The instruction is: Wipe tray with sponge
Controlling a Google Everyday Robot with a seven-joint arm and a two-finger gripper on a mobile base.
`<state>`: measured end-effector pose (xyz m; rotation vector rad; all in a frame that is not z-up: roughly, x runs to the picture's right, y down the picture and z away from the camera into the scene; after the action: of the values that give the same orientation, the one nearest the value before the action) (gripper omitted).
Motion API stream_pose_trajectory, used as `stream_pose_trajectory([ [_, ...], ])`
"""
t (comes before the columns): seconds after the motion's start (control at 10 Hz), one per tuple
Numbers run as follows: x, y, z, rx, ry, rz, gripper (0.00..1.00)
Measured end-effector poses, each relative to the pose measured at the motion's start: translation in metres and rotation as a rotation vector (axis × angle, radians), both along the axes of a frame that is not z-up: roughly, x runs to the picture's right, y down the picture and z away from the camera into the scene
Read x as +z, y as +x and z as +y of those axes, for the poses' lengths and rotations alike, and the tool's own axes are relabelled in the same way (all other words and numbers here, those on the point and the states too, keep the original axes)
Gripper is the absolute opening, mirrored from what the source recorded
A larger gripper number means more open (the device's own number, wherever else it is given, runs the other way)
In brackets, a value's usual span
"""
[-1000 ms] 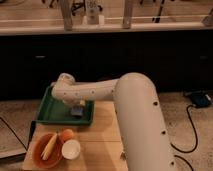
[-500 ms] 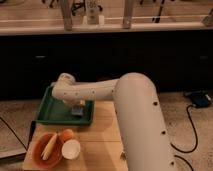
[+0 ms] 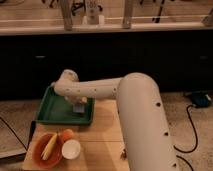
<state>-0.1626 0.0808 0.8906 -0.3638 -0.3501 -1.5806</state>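
Observation:
The dark green tray [image 3: 52, 111] lies at the back left of a wooden table. My white arm reaches from the lower right across to it. The gripper [image 3: 79, 106] hangs down over the tray's right half. A pale blue-grey sponge [image 3: 79, 108] shows under it, against the tray floor. The arm hides part of the tray's far rim.
A red-orange bowl [image 3: 48, 150] with a yellow item in it stands at the table's front left, next to a white cup [image 3: 71, 148] and a small orange thing [image 3: 66, 134]. A dark counter runs behind. A cable [image 3: 192, 127] lies on the floor at right.

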Motion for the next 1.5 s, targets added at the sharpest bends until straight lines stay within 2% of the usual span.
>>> stream_pose_trajectory([
  [0.3, 0.015, 0.004, -0.019, -0.006, -0.024, 0.011, 0.04],
  [0.4, 0.023, 0.0, -0.025, -0.016, -0.033, 0.002, 0.04],
  [0.6, 0.027, -0.022, -0.026, -0.046, -0.056, -0.042, 0.04],
  [0.8, 0.02, -0.05, -0.016, -0.102, -0.08, -0.108, 0.04],
  [1.0, 0.004, -0.065, 0.006, -0.15, -0.112, -0.167, 0.04],
  [1.3, -0.029, -0.053, 0.038, -0.187, -0.154, -0.2, 0.04],
  [1.5, -0.034, -0.035, 0.043, -0.176, -0.159, -0.18, 0.04],
])
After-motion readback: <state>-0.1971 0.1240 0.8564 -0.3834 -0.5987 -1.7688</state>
